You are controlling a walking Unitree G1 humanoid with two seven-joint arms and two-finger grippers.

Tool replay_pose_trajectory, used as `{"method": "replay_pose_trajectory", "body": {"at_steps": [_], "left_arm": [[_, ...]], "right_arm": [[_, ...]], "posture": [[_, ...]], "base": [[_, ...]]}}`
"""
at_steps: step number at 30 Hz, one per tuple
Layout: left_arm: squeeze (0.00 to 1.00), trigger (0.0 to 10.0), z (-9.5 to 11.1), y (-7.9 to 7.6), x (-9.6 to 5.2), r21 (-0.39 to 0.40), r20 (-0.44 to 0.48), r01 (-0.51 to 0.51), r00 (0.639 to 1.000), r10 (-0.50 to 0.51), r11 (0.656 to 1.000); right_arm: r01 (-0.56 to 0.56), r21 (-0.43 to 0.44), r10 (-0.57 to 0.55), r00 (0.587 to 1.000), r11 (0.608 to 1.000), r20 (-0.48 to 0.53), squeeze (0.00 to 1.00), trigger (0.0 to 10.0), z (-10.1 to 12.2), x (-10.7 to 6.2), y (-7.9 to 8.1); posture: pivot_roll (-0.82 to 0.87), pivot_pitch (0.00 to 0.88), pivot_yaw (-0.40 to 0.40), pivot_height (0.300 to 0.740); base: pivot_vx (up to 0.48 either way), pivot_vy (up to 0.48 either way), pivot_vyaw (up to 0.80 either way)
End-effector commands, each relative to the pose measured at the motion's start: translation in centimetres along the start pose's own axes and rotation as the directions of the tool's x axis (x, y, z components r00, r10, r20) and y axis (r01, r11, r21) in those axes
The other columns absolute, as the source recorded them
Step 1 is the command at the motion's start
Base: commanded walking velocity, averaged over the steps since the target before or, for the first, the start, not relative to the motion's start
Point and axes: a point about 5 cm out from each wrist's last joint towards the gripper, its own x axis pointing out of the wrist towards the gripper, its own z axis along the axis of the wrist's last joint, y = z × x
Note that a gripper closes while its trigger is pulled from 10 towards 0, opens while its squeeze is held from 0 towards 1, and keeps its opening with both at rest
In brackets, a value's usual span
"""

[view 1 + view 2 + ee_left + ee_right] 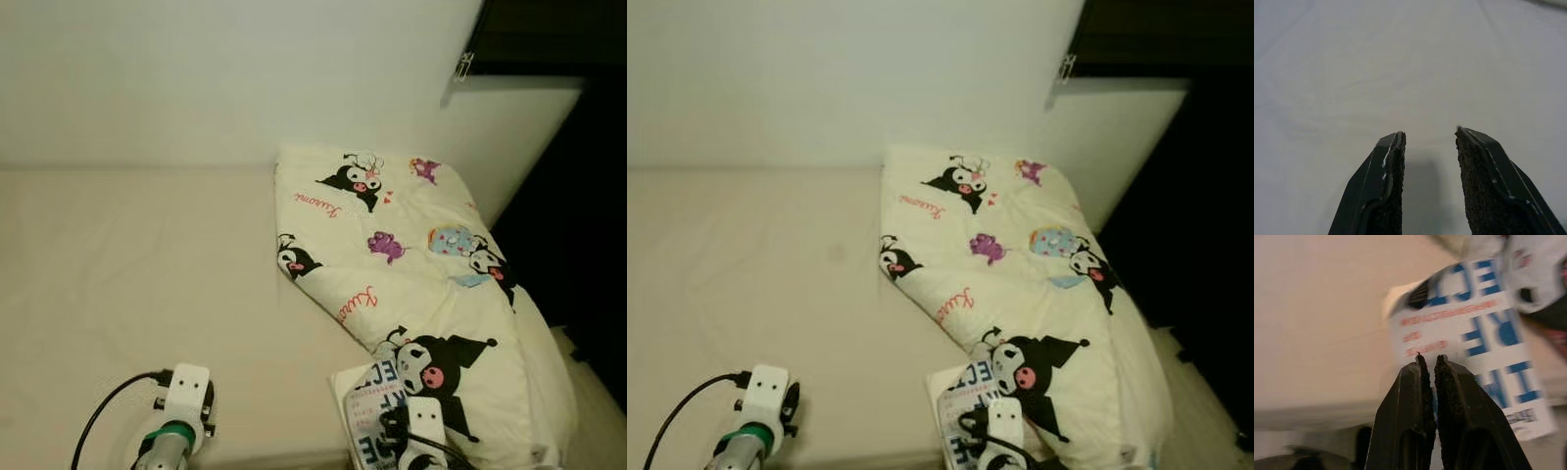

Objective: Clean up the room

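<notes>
We have the right gripper [1430, 360] down at the near edge of the bed [127, 264], its fingers pressed together with hardly a slit between them, the tips over the white booklet with blue lettering [372, 401]; whether a page edge is pinched there we cannot tell, since the wrist view is smeared. The booklet lies flat on the mattress, its far corner resting over the edge of the folded cartoon-print quilt [421, 255] (the black-eared character sits right beside it). Our left gripper [1430, 142] hovers over bare sheet, fingers parted and holding nothing.

The risks, as we judge them: if the fingers have only a thin cover sheet, lifting could tear or slip it; if they have nothing, we would rise empty; a pull toward us might drag the quilt's corner along and undo its fold; and the booklet sits so near the bed's edge that a nudge could tip it to the floor.
</notes>
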Motion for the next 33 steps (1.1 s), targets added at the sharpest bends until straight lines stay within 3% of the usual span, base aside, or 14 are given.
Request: {"method": "replay_pose_trajectory", "body": {"at_steps": [1, 7, 13, 16, 18, 26, 33], "left_arm": [[0.00, 10.0, -1.9, -0.1, -0.6, 0.054, -0.058, 0.034, 0.998, -0.031, 0.998], [0.00, 10.0, -1.8, -0.2, -0.5, 0.093, -0.067, 0.057, 0.996, -0.051, 0.994], [0.00, 10.0, -2.0, -0.9, -0.6, 0.032, -0.075, 0.051, 0.996, -0.048, 0.998], [0.00, 10.0, -3.5, -0.9, -1.1, -0.024, -0.138, 0.022, 0.990, -0.025, 0.999], [0.00, 10.0, -4.0, -1.0, -1.2, -0.015, -0.154, 0.035, 0.987, -0.037, 0.999], [0.00, 10.0, -3.0, -1.8, -0.7, 0.014, -0.115, 0.071, 0.991, -0.069, 0.997], [0.00, 10.0, -2.5, -2.2, -0.5, -0.012, -0.097, 0.061, 0.993, -0.062, 0.998]], "right_arm": [[-0.041, -0.027, 0.040, 0.999, 0.999, -0.036, 0.00, 10.0, -0.9, -0.2, 0.9], [0.032, -0.016, -0.033, 0.998, 0.999, -0.047, 0.00, 10.0, -0.6, 0.2, 1.1], [0.057, 0.030, -0.054, 0.996, 0.998, -0.069, 0.00, 10.0, -0.6, 0.2, 0.0], [0.045, 0.001, -0.045, 0.994, 0.999, -0.100, 0.00, 10.0, -1.4, -0.1, -0.1], [0.044, -0.040, -0.048, 0.992, 0.998, -0.115, 0.00, 10.0, -1.8, -0.3, -0.1], [0.068, -0.053, -0.075, 0.988, 0.996, -0.134, 0.00, 10.0, -2.2, -0.6, -0.7], [0.097, 0.077, -0.087, 0.987, 0.992, -0.132, 0.00, 10.0, -1.6, -0.2, -0.8]], "posture": [[0.05, 0.000, 0.069, 0.740], [0.06, 0.000, 0.041, 0.740], [0.06, 0.000, 0.031, 0.740], [0.04, 0.000, 0.035, 0.740], [0.03, 0.000, 0.037, 0.740], [0.05, 0.000, 0.031, 0.740], [0.04, 0.000, 0.026, 0.740]], "base": [[0.000, 0.000, 0.00], [0.000, 0.000, 0.00], [0.000, 0.000, 0.00], [0.000, 0.000, 0.00], [0.000, 0.000, 0.00], [0.000, 0.000, 0.00], [0.000, 0.000, 0.00]]}}
